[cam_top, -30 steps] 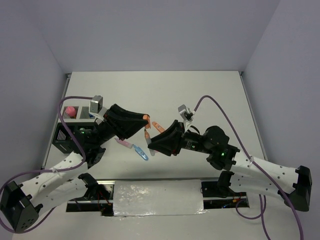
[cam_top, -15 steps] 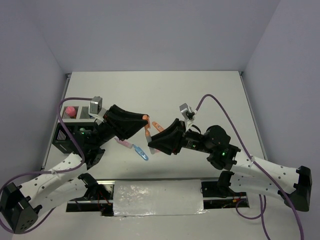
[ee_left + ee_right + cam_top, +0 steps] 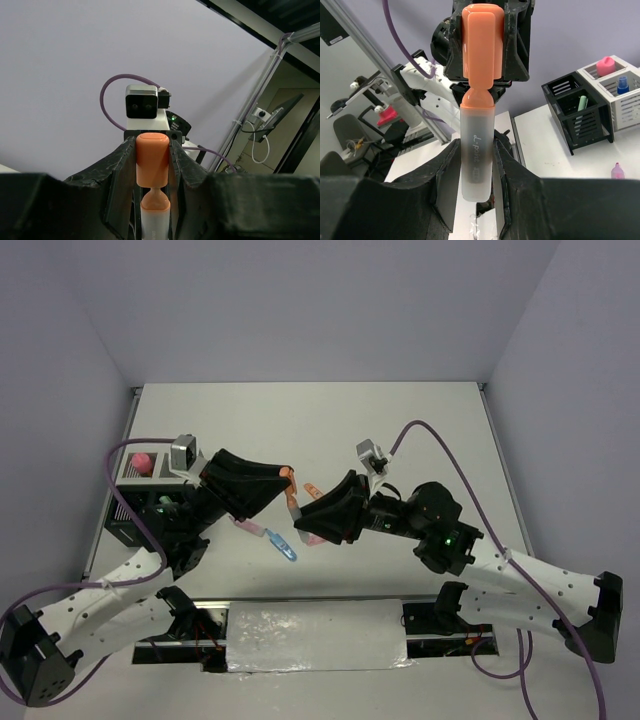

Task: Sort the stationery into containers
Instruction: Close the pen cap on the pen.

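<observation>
An orange highlighter [image 3: 478,125] with a frosted barrel hangs in mid-air between your two arms, over the near middle of the table [image 3: 400,430] and well apart from the organizer [image 3: 592,125] at the left edge. Your left gripper [image 3: 288,478] is closed partway around the orange cap [image 3: 152,159]. Your right gripper [image 3: 477,167] is closed partway around the barrel, so both hold the one pen end to end. This looks like fitting the cap onto the pen, and which arm is meant to keep it cannot be told. Below the pen, a pink pen [image 3: 247,527], a blue pen [image 3: 286,549] and another orange piece [image 3: 316,490] lie loose on the table. The right wrist view also shows a small pink bottle [image 3: 617,171] standing on the table near the organizer. Inside the organizer, one black compartment holds a green pen [image 3: 583,102], and the two white compartments hold a pink-capped tube [image 3: 606,65] and a blue-capped bottle [image 3: 622,85]. Judging from this, your sorting is partly done: three items show in the compartments, while the held highlighter and at least four loose pieces have yet to go in.
</observation>
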Action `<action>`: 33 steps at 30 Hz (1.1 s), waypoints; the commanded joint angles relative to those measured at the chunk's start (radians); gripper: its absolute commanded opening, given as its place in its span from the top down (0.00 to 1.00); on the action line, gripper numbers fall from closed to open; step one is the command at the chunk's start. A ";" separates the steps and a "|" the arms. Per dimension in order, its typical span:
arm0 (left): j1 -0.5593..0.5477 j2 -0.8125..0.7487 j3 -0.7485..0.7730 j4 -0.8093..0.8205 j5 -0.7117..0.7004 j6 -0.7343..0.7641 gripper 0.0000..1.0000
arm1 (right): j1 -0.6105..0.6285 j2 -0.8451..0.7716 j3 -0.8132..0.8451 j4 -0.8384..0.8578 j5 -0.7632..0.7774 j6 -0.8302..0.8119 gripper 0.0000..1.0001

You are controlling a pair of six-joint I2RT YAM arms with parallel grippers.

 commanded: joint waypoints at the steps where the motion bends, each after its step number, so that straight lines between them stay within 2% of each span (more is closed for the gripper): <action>1: -0.017 -0.017 -0.010 0.033 0.046 0.020 1.00 | -0.025 -0.006 0.098 0.076 0.017 -0.034 0.96; 9: -0.019 -0.034 -0.010 -0.030 0.024 0.055 1.00 | -0.031 0.005 0.147 0.045 0.011 -0.052 0.96; 23: -0.019 -0.079 0.051 -0.154 -0.068 0.116 1.00 | -0.033 -0.006 0.081 0.036 0.045 -0.043 0.98; 32: -0.028 -0.017 0.078 -0.115 0.030 0.095 1.00 | -0.043 0.006 0.137 0.013 0.048 -0.075 0.98; 33: -0.028 -0.016 0.067 -0.110 0.040 0.095 0.98 | -0.045 0.008 0.148 -0.002 0.048 -0.081 0.98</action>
